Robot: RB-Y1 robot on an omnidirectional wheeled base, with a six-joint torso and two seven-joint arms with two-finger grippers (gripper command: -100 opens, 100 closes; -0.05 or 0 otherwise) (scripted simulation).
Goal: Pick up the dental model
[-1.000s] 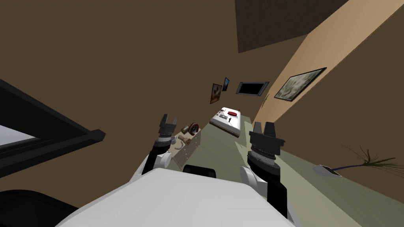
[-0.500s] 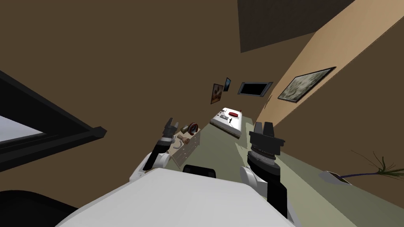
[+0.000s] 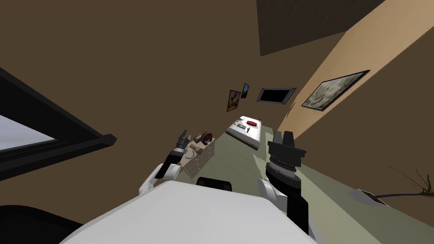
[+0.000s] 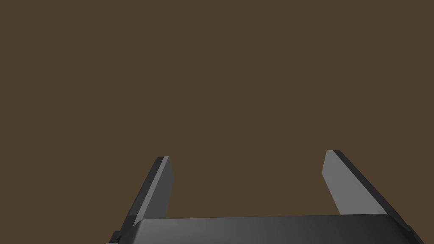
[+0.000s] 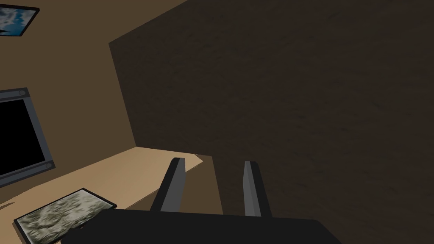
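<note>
A low pale cabinet (image 3: 202, 160) stands against the brown wall. On its top lies a pale curved piece, the dental model (image 3: 193, 156), with a small brown thing (image 3: 197, 150) beside it. Farther along sit an olive box (image 3: 198, 138) and a red ring-shaped object (image 3: 207, 137). My left gripper (image 3: 183, 136) hangs over the cabinet top, up and to the left of the pale piece in the head view, still short of it. In the left wrist view its fingers (image 4: 157, 190) stand wide open, facing the flat brown wall. My right gripper (image 3: 283, 136) is raised at the right, away from the cabinet, open with a narrower gap and nothing between its fingers (image 5: 174, 182).
A white bed (image 3: 246, 128) with a red item on it stands farther down the olive floor. A dark window frame (image 3: 55, 140) juts out at the left. A potted plant (image 3: 381, 195) sits at the right by the tan wall.
My left arm has reached forward and down over the cabinet top, so its gripper looks smaller and sits nearer the objects. The head view has shifted slightly. The right arm has stayed still.
</note>
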